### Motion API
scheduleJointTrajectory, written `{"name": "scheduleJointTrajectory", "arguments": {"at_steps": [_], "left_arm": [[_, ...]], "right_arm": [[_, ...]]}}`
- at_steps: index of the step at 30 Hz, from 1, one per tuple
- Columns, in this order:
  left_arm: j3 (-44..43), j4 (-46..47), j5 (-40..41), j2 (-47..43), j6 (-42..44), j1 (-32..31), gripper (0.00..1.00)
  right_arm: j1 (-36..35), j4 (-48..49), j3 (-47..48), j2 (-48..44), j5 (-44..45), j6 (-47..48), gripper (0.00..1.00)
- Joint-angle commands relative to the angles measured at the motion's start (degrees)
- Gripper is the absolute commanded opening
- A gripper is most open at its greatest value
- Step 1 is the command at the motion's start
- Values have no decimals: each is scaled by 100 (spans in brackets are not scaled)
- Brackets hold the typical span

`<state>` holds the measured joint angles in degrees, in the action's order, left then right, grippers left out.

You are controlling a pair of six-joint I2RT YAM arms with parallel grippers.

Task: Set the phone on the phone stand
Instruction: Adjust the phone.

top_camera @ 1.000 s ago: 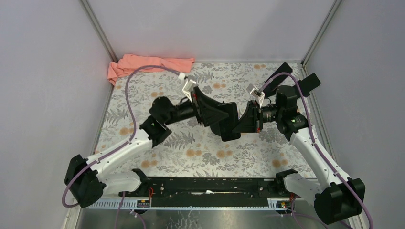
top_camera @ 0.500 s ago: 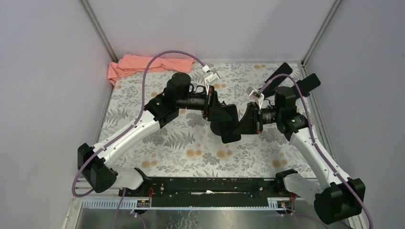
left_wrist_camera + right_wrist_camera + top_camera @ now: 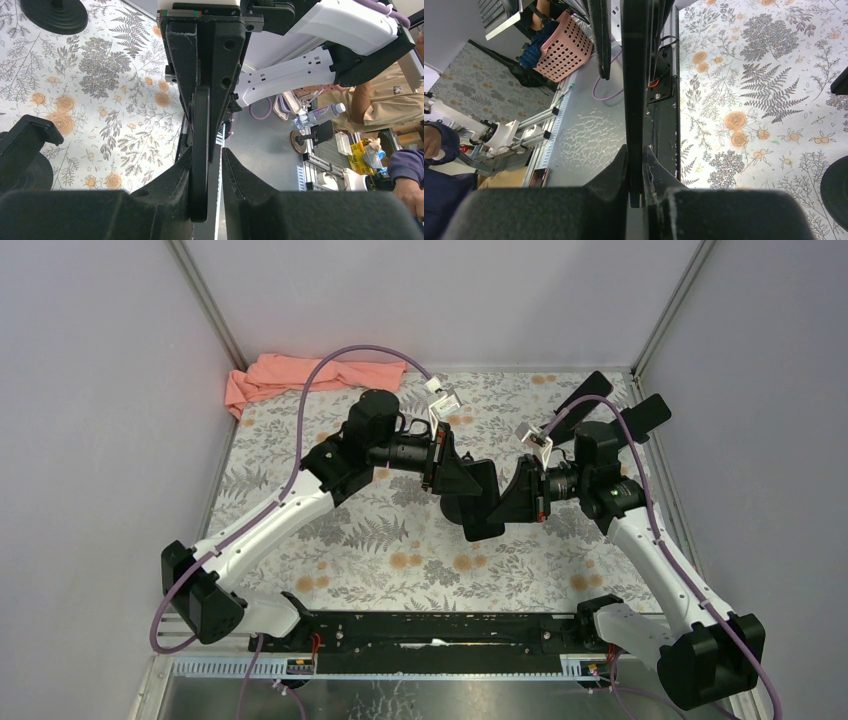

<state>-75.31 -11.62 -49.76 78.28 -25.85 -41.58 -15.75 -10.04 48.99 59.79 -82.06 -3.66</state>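
You are looking at both arms meeting above the middle of the floral table (image 3: 400,560), with the phone (image 3: 482,525) hanging edge-on between them, clear of the surface.

Your right gripper (image 3: 635,150) is pinching the phone tight: in the right wrist view its two fingers are pressing against both faces of the thin black slab, with no gap showing.

Your left gripper (image 3: 206,152) is straddling the opposite end of the phone. Its jaws are standing apart. One finger (image 3: 175,175) is lying against the phone's face, while a sliver of daylight is showing between the phone and the other finger, so it is not clamping yet.

The phone stand (image 3: 30,137) is sitting on the table below and beside your left fingertips, well apart from the phone. Its black cradle is facing up.

A black disc base (image 3: 55,15) is resting farther out beyond those fingertips. A pink cloth (image 3: 300,375) is lying bunched in the far corner behind your left arm.
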Motion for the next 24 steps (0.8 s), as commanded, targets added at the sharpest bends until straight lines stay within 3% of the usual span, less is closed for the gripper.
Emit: {"name": "scheduleJointTrajectory", "arguments": {"at_steps": [1,10,13,16,18,19,23,24], "left_arm": [[-146,156,-209,114,-145,2,31],[-160,203,-237,217,-166,-59,30],[-151,236,-287,240,-161,-81,21],[-106,371,-299,258,-239,-104,0],[-72,481,-289,258,-286,-134,0],[-72,499,-289,251,-277,-144,0],[195,458,-340,-54,364,-135,0],[396,474,-343,-230,633,-113,0]], "right_arm": [[-52,108,304,4,-126,65,0],[-77,57,330,49,-110,123,0],[-86,-49,354,59,-87,211,0],[-102,-113,365,59,-69,262,0],[-103,-196,381,31,-40,328,0],[-99,-290,401,14,24,417,5],[-97,-2082,1035,-2,654,1985,60],[-100,-2575,1282,33,943,2501,69]]}}
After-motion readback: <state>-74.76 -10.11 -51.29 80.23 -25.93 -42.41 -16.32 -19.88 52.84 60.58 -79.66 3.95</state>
